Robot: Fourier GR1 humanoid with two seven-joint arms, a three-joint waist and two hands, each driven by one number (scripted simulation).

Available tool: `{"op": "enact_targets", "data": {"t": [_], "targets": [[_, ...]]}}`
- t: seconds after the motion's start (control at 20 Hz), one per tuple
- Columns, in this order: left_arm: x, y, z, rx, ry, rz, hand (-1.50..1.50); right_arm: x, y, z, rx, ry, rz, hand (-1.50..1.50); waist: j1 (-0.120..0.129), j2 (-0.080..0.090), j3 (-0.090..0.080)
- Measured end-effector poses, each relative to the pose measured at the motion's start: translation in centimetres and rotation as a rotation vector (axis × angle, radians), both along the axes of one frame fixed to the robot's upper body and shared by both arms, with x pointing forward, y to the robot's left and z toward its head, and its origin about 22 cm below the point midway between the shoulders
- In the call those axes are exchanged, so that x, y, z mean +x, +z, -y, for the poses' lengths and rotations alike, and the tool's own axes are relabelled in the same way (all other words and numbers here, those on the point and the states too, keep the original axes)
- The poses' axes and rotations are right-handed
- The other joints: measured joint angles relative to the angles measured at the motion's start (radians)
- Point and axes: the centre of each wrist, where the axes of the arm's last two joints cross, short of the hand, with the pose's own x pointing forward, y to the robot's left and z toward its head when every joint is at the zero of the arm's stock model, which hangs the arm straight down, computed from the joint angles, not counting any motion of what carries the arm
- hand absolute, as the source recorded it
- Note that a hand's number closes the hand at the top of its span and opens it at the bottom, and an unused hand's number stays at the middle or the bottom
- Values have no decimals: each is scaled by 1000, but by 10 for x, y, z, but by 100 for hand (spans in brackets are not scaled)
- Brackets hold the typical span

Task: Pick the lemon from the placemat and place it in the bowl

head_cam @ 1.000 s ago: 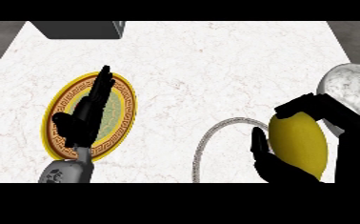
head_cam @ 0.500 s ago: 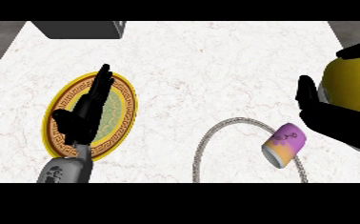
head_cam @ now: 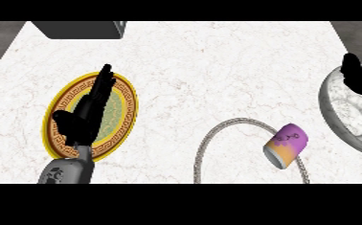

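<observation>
No lemon shows in the head view. The placemat [head_cam: 212,142], white with a grey rope border, lies at the lower middle right. A purple and orange can [head_cam: 286,145] lies on its side on it. The marbled white bowl [head_cam: 338,109] is cut off by the right edge. Only a dark tip of my right hand [head_cam: 351,70] shows at the right edge, just above the bowl's rim; what it holds is out of view. My left hand [head_cam: 84,116] rests open, fingers straight, over a yellow patterned plate [head_cam: 121,123] at the left.
A dark grey box [head_cam: 81,28] stands at the counter's back left. White marble counter [head_cam: 212,71] stretches between the plate and the bowl.
My right hand carried the lemon up and to the right, off the placemat toward the bowl, and both have mostly left the view. The can is now uncovered. The left hand has not moved.
</observation>
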Motion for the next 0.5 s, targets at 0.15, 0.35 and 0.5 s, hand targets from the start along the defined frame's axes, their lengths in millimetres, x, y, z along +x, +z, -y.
{"op": "enact_targets", "data": {"t": [0.15, 0.35, 0.5], "targets": [[0, 1, 3, -4, 1, 3, 0, 13, -13, 27, -43, -44, -32, 150, 1, 0, 0], [1, 1, 2, -1, 1, 0, 0, 26, -37, 66, -60, -96, -63, 150, 1, 1, 1], [7, 2, -2, 0, 2, 6, 0, 33, -54, 91, -75, -120, -83, 150, 1, 1, 1]]}}
